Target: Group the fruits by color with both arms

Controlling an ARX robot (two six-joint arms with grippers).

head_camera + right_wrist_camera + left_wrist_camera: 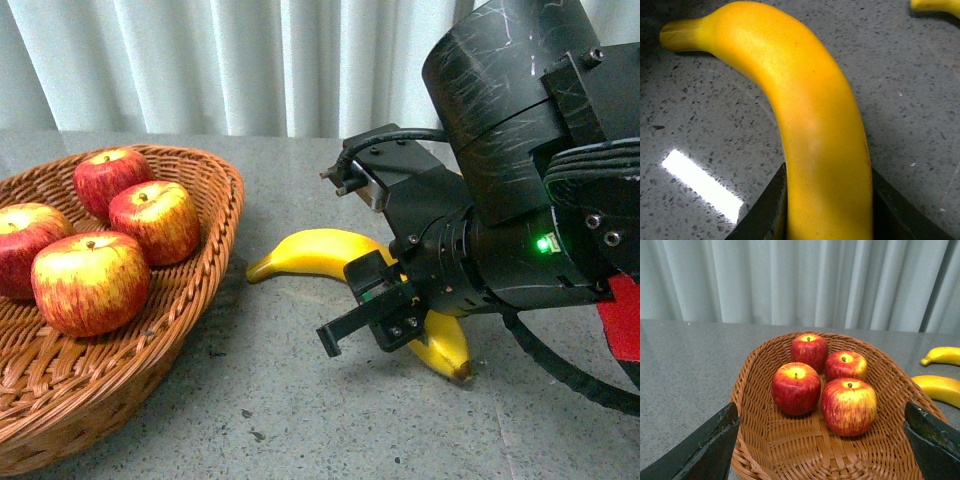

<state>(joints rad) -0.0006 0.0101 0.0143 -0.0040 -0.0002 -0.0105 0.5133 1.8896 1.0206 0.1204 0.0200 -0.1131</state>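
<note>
While four red-and-yellow apples (848, 405) sit in a wicker basket (752, 390), the right end effector (829, 200) clamps a glossy yellow banana (305, 250) lying on the grey tabletop (300, 410).
Its fingers (765, 215) press both flanks of the curved fruit toward its brown tip; the left end effector (821, 412) hangs wide open and empty before the basket.

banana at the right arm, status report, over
Right gripper jaws shut on banana, on table. Left gripper open, facing basket of four apples. Nothing in the way.

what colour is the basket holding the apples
Brown wicker basket, best in left wrist view.
</note>
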